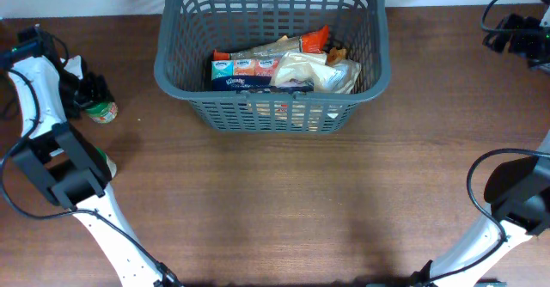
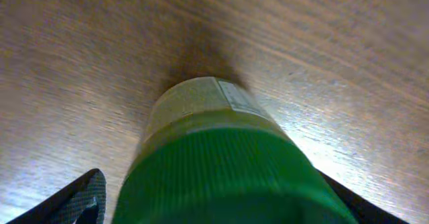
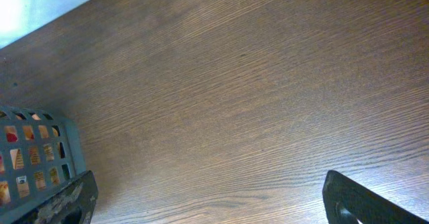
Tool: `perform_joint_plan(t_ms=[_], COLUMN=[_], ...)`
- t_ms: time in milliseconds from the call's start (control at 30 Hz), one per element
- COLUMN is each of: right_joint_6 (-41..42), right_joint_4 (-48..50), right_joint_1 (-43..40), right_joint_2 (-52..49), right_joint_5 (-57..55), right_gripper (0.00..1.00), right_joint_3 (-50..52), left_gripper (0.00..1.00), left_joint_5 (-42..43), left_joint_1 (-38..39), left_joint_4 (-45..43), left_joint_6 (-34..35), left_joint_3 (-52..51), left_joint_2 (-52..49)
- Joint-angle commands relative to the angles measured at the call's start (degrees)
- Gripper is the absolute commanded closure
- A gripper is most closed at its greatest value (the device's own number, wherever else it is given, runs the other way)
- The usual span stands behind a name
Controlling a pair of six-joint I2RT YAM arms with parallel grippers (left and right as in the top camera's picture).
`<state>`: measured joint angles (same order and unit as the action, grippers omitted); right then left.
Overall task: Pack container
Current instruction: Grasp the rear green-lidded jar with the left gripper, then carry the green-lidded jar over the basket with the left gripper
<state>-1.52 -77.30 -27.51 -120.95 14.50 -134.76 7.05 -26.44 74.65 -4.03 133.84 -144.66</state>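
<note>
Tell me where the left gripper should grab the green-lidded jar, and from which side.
Grip the jar by its ribbed green lid, coming straight down from above. It stands upright on the table, the round lid uppermost, and the left gripper straddles it.

The overhead camera looks down at a slant on the table (image 1: pixel 284 192). The left wrist camera peers closely over a jar (image 2: pixel 214 150). The right wrist camera, high over the tabletop, shares the basket (image 3: pixel 70 147) corner with overhead.
</note>
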Motion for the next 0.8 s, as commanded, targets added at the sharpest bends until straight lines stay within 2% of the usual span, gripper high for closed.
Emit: perform_joint_plan(t_ms=[0, 300, 467, 600, 700, 767], right_joint_6=[0.3, 0.3, 0.3, 0.3, 0.3, 0.3], right_joint_4=[0.2, 0.2, 0.2, 0.2, 0.2, 0.2], right_joint_1=[-0.3, -0.3, -0.3, -0.3, -0.3, -0.3], right_joint_2=[0.9, 0.9, 0.9, 0.9, 0.9, 0.9], right_joint_5=[0.3, 0.3, 0.3, 0.3, 0.3, 0.3], right_gripper=[0.01, 0.01, 0.01, 0.01, 0.01, 0.01], right_joint_3=[0.3, 0.3, 0.3, 0.3, 0.3, 0.3], left_gripper=[0.26, 0.20, 0.21, 0.31, 0.45, 0.51], left_joint_5=[-0.9, -2.4, -2.3, -2.3, -2.3, -2.3], left_joint_1=[-0.2, -0.2, -0.2, -0.2, -0.2, -0.2], left_joint_4=[0.7, 0.4, -0.7, -0.9, -1.0, -1.0], left_joint_6=[-0.3, -0.8, -0.7, -0.7, -0.7, -0.7], left_joint_3=[0.3, 0.3, 0.3, 0.3, 0.3, 0.3], left_joint_2=[-3.6, -3.7, -3.7, -3.7, -3.7, -3.7])
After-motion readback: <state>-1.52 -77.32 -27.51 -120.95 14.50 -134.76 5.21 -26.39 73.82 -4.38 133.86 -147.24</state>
